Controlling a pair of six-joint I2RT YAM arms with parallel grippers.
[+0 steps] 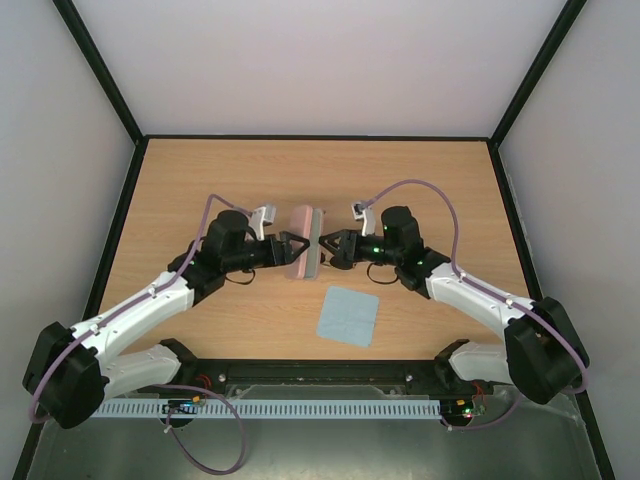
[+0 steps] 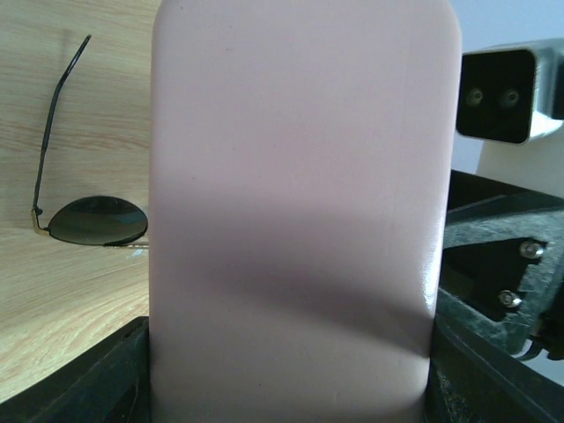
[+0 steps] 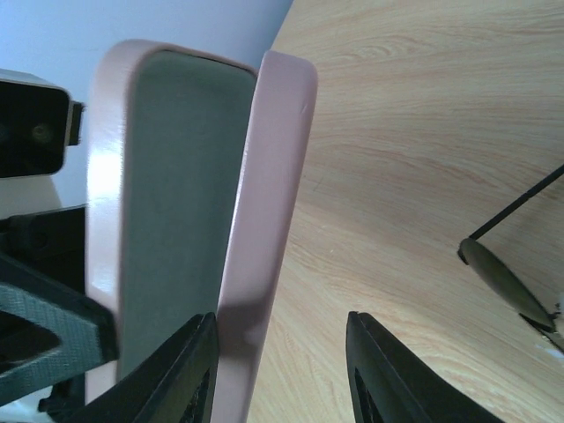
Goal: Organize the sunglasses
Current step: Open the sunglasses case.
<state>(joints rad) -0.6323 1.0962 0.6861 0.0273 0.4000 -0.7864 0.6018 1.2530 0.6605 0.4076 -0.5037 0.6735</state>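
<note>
Now, left of centre, the pink case (image 2: 300,176) is gripped across its width by the wide-spread left gripper (image 1: 288,246), one open half is loosely straddled, not pinched, by the half-open right gripper (image 3: 282,322), and at the right edge the sunglasses (image 3: 504,280) are seen lying on the table (image 3: 423,132), not yet packed.

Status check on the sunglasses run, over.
Left gripper shut on pink case, case ajar. Right gripper open, straddling one shell. Sunglasses on table beside case, untouched. Nothing blocking.

Pink case (image 1: 304,243) mid-table blocks centre, sunglasses (image 2: 97,220) beside it; cloth (image 1: 348,315) nr front; table (image 1: 200,170) open back & sides.
</note>
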